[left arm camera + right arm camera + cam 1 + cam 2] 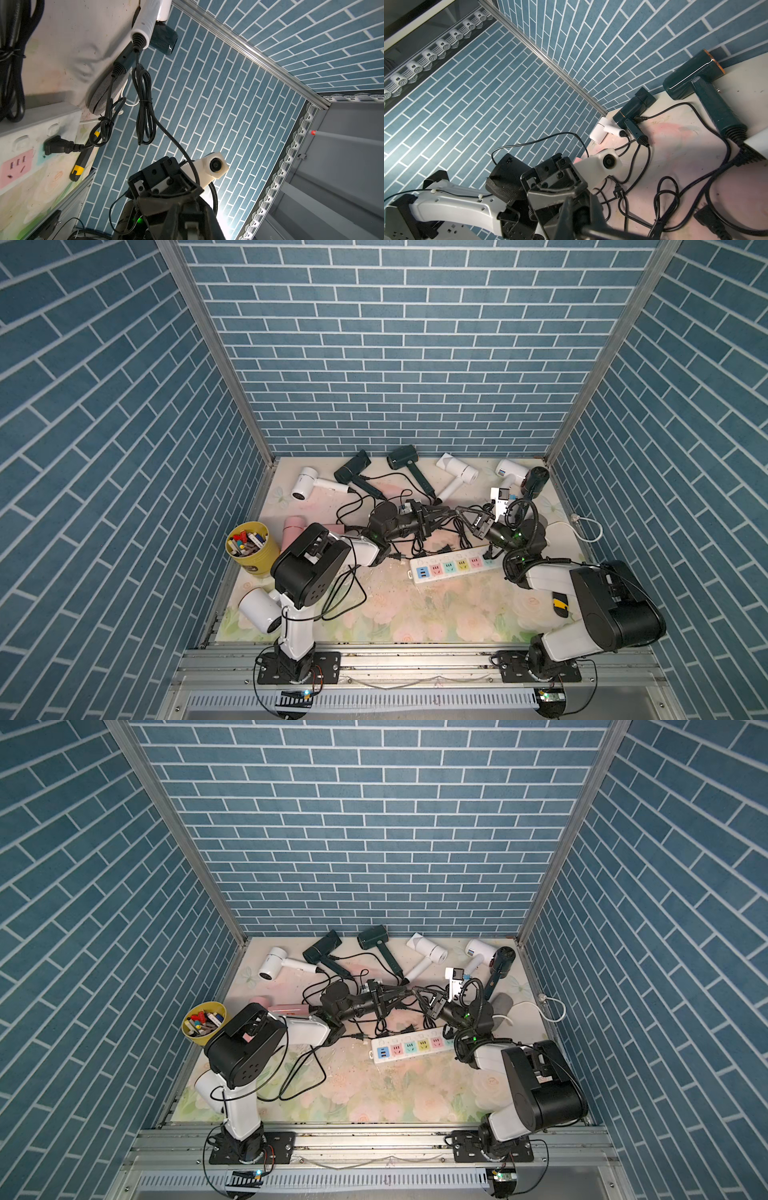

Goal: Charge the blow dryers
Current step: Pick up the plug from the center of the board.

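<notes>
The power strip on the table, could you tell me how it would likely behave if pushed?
The power strip looks long, flat and rigid, so it would probably slide rather than tip. The black plug seated in it would likely drag its cord along. The white lead, seemingly its own, may resist.

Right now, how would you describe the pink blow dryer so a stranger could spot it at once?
Find the yellow cup of small colourful bits at the left edge of the table. Just beside it, toward the middle and partly hidden behind the left arm, lies the pink blow dryer. It is the only pink one; the other dryers are white or dark.
</notes>
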You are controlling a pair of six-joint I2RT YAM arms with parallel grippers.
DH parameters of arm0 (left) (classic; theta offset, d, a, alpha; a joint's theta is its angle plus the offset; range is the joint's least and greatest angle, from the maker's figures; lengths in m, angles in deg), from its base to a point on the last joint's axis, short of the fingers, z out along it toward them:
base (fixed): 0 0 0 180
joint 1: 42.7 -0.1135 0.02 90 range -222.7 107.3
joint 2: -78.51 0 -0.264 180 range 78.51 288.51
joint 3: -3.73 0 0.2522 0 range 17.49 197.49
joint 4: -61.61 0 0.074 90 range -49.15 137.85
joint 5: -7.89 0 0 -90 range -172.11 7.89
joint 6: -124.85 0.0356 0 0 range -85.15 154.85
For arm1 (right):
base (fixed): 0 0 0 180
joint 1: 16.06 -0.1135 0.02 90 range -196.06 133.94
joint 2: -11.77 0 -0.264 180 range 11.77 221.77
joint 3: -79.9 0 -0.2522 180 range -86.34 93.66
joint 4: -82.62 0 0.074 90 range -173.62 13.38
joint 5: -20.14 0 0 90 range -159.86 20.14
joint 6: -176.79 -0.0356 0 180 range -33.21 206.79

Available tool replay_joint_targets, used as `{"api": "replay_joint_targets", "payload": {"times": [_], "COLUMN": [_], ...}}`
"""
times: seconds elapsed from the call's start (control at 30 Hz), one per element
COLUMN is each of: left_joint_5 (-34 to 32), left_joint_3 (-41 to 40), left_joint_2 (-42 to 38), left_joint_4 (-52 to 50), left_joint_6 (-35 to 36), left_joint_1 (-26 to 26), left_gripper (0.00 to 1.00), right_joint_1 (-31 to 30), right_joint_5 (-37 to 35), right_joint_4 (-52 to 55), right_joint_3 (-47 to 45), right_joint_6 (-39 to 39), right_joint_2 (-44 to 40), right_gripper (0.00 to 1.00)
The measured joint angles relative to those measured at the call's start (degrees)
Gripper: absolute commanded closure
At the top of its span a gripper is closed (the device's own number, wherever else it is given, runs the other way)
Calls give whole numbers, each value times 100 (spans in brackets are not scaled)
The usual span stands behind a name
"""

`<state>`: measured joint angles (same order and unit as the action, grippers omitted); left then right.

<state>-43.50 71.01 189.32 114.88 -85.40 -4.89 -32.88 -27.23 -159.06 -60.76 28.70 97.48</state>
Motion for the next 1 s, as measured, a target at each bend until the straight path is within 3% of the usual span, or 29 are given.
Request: {"api": "replay_joint_targets", "payload": {"times": [0.17, 0.37, 0.53, 0.7, 0.87, 1.0], "left_joint_5": [120, 291, 83, -398, -1145, -1768], "left_joint_3": [4, -195, 107, 750, 715, 321], "left_joint_2": [4, -686, -1784, -2216, -2490, -2903], "left_joint_4": [-249, -1781, -4291, -6304, -7495, -7792], "left_joint_6": [208, 1412, 3373, 5193, 6461, 6992], "left_joint_1": [-22, -483, -898, -922, -929, -929], "left_gripper": [44, 21, 19, 19, 19, 19], "right_joint_1": [-4, -50, -511, -1010, -1478, -1932], "right_joint_5": [-52, -590, -1766, -3121, -4385, -5300], "right_joint_4": [457, 2756, 5117, 6902, 8177, 8929], "right_joint_3": [26, 164, 787, 1331, 1488, 1711], "right_joint_6": [170, 986, 1720, 2120, 2264, 2258], "right_joint_2": [-92, -1038, -1777, -1961, -1963, -1805], "right_gripper": [100, 100, 100, 100, 100, 100]}}
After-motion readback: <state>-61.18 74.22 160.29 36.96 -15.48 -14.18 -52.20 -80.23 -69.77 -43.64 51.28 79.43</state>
